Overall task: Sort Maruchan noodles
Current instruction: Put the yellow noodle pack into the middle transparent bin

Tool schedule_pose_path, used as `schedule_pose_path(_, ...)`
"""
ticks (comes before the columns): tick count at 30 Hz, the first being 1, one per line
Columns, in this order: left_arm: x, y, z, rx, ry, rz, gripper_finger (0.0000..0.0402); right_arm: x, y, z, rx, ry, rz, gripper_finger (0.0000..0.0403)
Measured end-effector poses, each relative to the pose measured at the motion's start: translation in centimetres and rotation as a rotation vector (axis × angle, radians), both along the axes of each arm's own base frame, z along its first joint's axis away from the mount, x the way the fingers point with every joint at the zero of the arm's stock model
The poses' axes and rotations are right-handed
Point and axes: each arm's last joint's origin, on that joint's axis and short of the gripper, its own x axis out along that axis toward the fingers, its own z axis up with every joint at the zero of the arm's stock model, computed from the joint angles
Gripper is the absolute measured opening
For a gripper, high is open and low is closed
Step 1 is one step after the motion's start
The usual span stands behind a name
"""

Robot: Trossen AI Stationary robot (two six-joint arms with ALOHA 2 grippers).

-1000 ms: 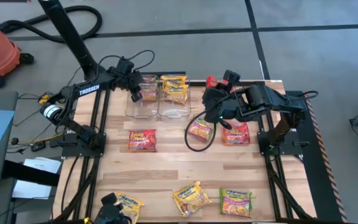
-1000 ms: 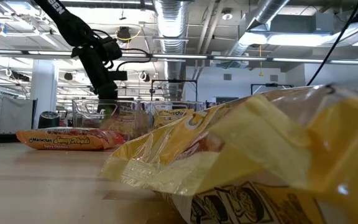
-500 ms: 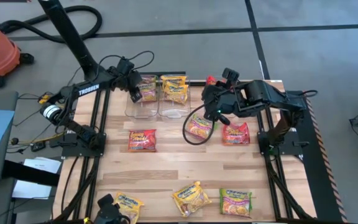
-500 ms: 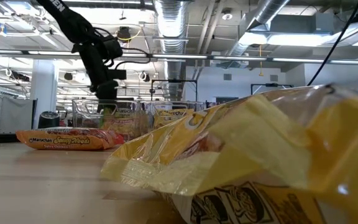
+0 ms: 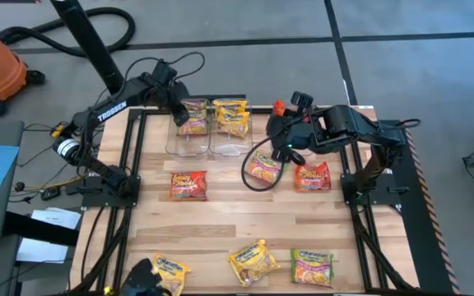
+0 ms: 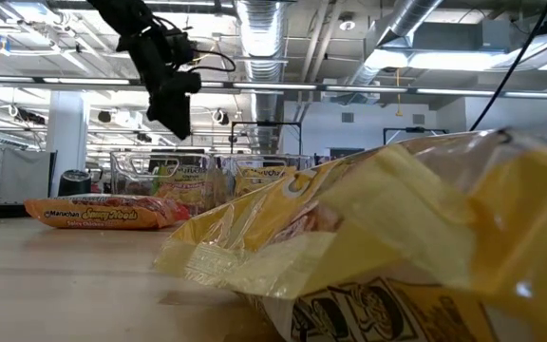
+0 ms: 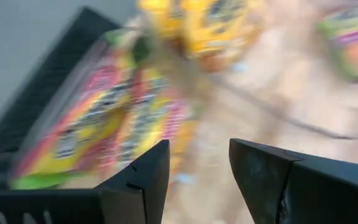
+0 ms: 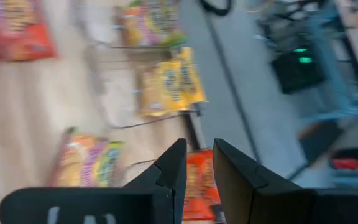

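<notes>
Three clear bins stand at the table's far side. The left bin holds two green-and-pink packets; the middle bin holds two yellow packets. My left gripper hangs open above the left bin, nothing between its fingers. My right gripper hovers high over the table's far right, open by a narrow gap, above a red packet. More packets lie flat on the table: green-and-pink, red, red.
Along the near edge lie two yellow packets and a green one; a yellow one fills the low view's foreground. A black cable loop hangs from the right arm over the middle packets. Bare wood shows mid-table.
My left gripper has risen straight up out of the left bin, tipping and rolling a little; the green-and-pink packets stay in the bin. My right gripper has kept its place, its wrist turning slightly toward the table's far edge.
</notes>
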Motion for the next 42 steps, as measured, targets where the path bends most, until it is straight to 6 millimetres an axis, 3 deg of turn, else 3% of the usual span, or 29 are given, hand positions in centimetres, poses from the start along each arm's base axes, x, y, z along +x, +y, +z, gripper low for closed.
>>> schedule_pose_path(5,0.7,-1.8,0.9,-0.124,-0.096,-0.076,0.0153,0.1,0.5,-0.3,0.155,0.017,0.097,0.0103)
schedule_pose_path(15,2.1,-7.6,4.2,-0.105,-0.161,-0.202,0.0153,0.5,1.3,-1.5,0.417,0.073,0.219,0.0108)
schedule_pose_path(24,1.4,-12.0,7.0,-0.096,-0.269,-0.256,0.0153,1.3,2.3,-4.0,0.530,0.175,0.232,0.0183)
schedule_pose_path(31,1.1,-14.0,8.0,-0.110,-0.313,-0.288,0.0153,1.6,5.0,-6.5,0.643,0.268,0.270,0.0235)
schedule_pose_path(42,1.9,-15.5,8.1,-0.224,-0.342,-0.246,0.0153,2.6,9.5,-10.3,0.644,0.292,0.430,0.0235)
